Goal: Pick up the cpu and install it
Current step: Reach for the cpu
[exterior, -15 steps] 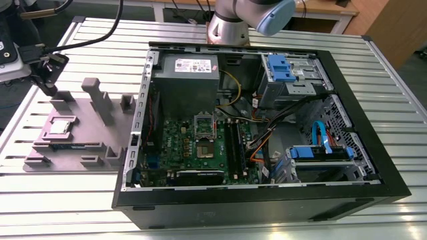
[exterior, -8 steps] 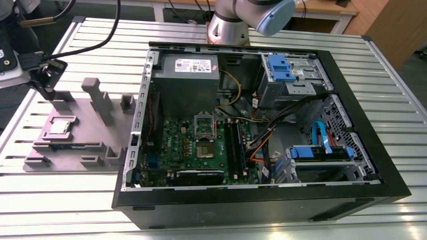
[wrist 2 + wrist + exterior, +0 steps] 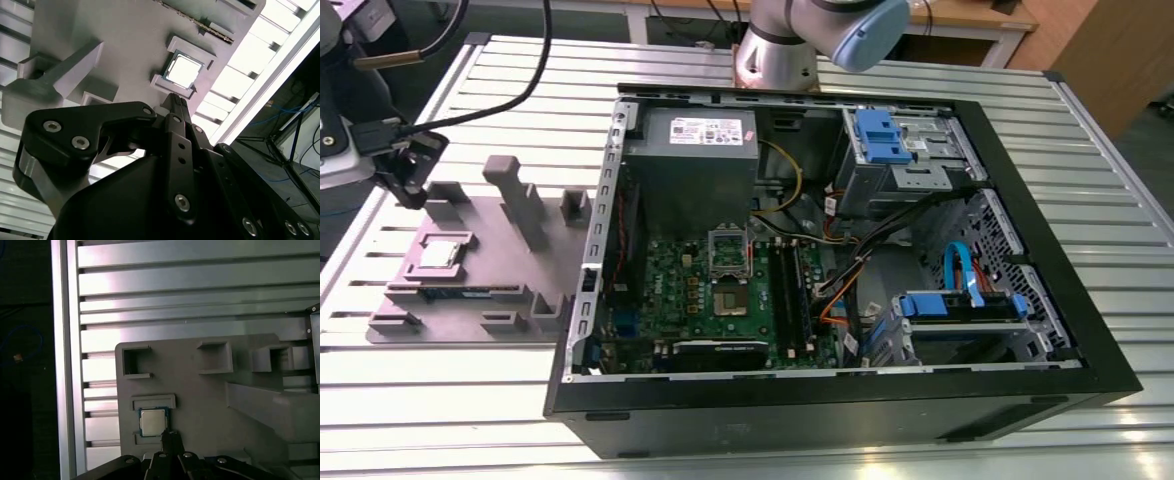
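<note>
Flat on its back, the cpu (image 3: 152, 421) lies in a shallow square pocket of the grey holder (image 3: 200, 405), pale metal top upward and a thin darker rim around it. Being square, it has no long axis; its edges run parallel to the pocket's low walls. In the exterior view the holder sits on the slatted metal table (image 3: 480, 400), to the exterior view's left of the open black computer case (image 3: 854, 420).

In both wrist views the fingers of the gripper (image 3: 175, 101) are pressed together into one narrow black tip – nothing between them. The tip points toward the chip's pocket, and in the exterior view it hangs clear of the chip, not touching it.

The holder is matte and blocky, with raised posts and square notches; the table is ribbed, bright aluminium – the green board (image 3: 680, 290) lies inside the case.
</note>
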`<act>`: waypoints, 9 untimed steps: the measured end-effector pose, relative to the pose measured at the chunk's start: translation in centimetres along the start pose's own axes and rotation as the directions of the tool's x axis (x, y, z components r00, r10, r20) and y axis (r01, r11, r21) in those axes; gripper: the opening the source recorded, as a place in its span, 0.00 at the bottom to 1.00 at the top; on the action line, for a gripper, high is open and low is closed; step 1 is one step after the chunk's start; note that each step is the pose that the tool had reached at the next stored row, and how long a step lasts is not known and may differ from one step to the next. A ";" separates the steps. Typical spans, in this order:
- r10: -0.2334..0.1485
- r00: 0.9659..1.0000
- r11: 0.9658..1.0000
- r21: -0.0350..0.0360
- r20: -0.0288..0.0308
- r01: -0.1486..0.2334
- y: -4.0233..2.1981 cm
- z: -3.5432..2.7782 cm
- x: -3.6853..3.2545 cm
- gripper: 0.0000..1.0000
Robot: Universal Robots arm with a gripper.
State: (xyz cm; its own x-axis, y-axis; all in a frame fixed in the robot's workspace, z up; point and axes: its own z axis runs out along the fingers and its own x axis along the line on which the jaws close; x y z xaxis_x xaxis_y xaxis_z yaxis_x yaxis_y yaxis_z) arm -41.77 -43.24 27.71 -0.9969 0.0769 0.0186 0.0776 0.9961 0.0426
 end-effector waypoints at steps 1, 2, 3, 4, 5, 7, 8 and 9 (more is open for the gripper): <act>0.000 1.000 1.000 0.000 0.000 0.000 -0.01 0.11 0.07 0.11; 0.000 1.000 1.000 0.000 0.000 0.000 -0.03 0.21 0.14 0.11; 0.000 1.000 1.000 0.000 0.000 0.000 -0.04 0.32 0.20 0.11; 0.000 1.000 1.000 0.000 0.000 0.000 -0.06 0.43 0.29 0.11; 0.000 1.000 1.000 0.000 0.000 0.000 -0.08 0.57 0.38 0.11; 0.000 1.000 1.000 0.000 0.000 0.000 -0.14 0.90 0.54 0.11; 0.000 1.000 1.000 0.000 0.000 0.000 -0.17 1.07 0.59 0.11; 0.000 1.000 1.000 0.000 0.000 0.000 -0.20 1.24 0.64 0.11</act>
State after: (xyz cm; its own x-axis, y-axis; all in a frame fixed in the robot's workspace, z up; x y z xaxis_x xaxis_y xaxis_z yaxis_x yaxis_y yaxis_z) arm -42.44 -43.33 26.48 -0.9969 0.0768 0.0187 0.0775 0.9961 0.0425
